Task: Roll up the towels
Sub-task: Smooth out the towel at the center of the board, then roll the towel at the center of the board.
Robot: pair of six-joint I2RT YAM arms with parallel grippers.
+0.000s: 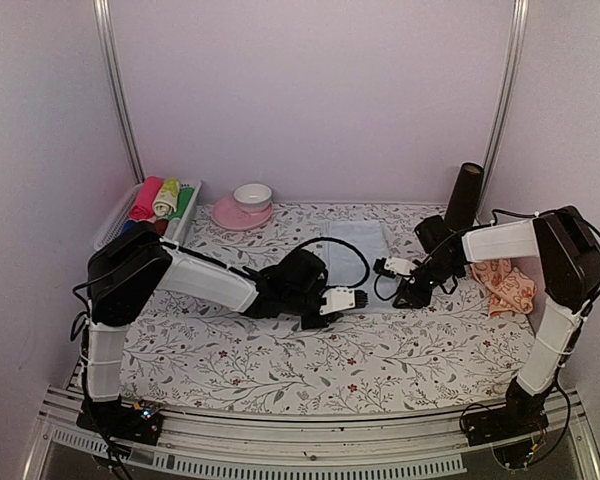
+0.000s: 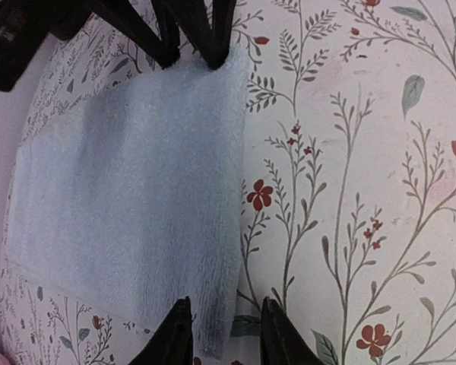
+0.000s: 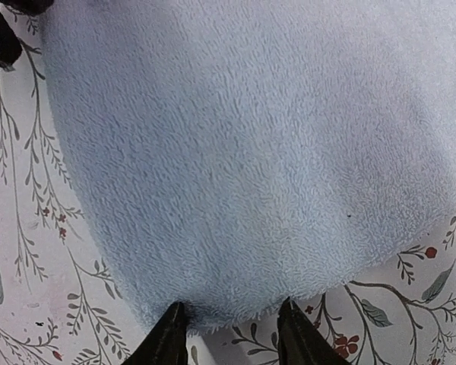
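Towels on the table, two, neither rolled. Pale blue towel (image 1: 358,245) lies flat mid-table on floral sheet (image 1: 280,360). Left gripper (image 2: 226,304) and right gripper (image 3: 234,308), jaws spread, each straddle an edge, pinching nothing. Peach towel (image 1: 508,285) lies crumpled at right, apart from both. Both rolls outstanding.

Open sheet (image 1: 280,370) near front, black cable (image 1: 340,240) looped mid-table (across blue towel (image 1: 360,232)), basket (image 1: 108,225), pink plate (image 1: 223,215) back left

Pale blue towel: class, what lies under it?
The pale blue towel lies flat on the floral sheet, which shows around its edges. The part of the sheet directly beneath, and anything else there, is covered.
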